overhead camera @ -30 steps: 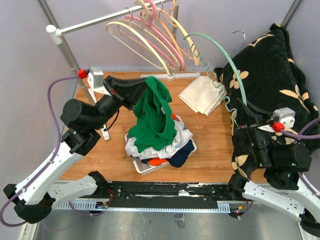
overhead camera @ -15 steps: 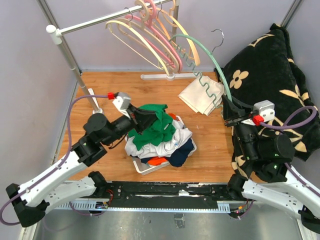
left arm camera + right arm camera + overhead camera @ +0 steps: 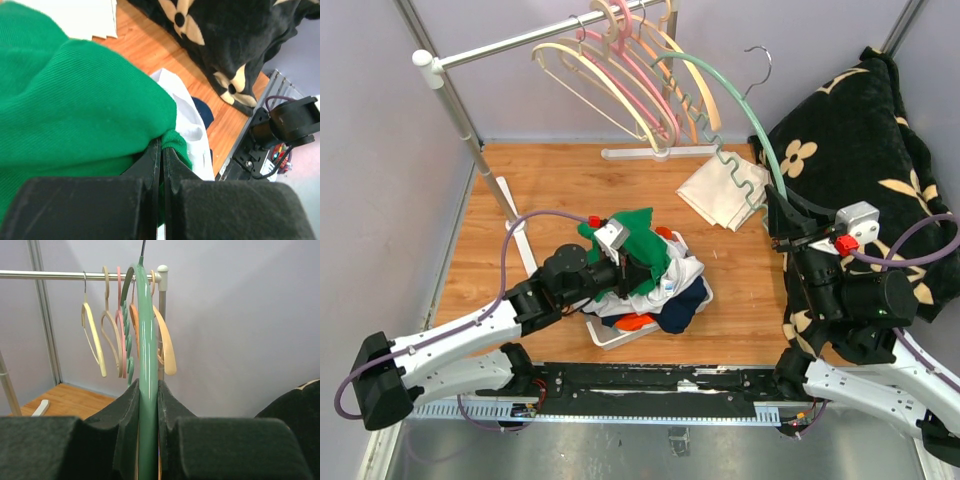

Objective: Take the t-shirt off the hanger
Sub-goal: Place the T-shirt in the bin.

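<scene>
The green t-shirt lies on top of a pile of clothes in a white basket at the table's middle. My left gripper is shut on a fold of it; in the left wrist view the green cloth fills the left part of the frame and is pinched between the fingers. My right gripper is shut on the bare green hanger and holds it up at the right, its hook near the rail. In the right wrist view the green hanger runs upright between the pads.
A metal rail at the back carries several cream, pink and orange hangers. A folded cream cloth lies on the wooden table. A black flowered blanket covers the right side.
My left gripper has come down and toward the near edge with the green t-shirt, laying it on the clothes pile. My right gripper has held the bare green hanger in about the same place.
</scene>
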{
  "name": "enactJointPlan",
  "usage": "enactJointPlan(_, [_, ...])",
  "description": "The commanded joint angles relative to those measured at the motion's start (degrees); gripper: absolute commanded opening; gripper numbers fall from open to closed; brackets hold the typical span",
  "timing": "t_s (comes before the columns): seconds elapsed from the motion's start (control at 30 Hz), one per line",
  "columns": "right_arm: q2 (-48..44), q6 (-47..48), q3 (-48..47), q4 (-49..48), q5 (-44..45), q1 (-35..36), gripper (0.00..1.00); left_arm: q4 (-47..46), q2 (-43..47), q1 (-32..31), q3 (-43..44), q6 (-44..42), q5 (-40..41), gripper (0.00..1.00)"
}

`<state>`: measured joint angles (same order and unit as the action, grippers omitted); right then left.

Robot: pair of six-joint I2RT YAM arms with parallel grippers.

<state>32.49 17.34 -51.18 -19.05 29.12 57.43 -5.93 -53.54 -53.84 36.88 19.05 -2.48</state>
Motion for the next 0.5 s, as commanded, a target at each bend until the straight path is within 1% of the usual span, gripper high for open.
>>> enactJointPlan(0.0, [-0.12, 1.56, -2.44, -5.82, -4.00, -1.35, 0.01, -4.25, -0.82, -0.99, -3.88, 2.73, 0.52, 0.01])
enactJointPlan(0.13, [1.66, 1.66, -3.48, -6.23, -8.17, -1.31, 0.01, -6.61, -2.78, -3.94, -6.68, 4.37, 0.35, 0.01])
enactJointPlan(0.3, [4.79, 0.78, -5.11, -6.81, -12.22, -1.38, 0.01, -6.75, -5.75, -9.20, -7.35, 4.87, 3.35, 0.00])
enactJointPlan(0.47, [7.21, -0.86, -6.37, -7.34, -14.48, -1.35, 0.01, -5.23, -4.54, -11.97, -6.46, 5.38, 7.25, 0.00])
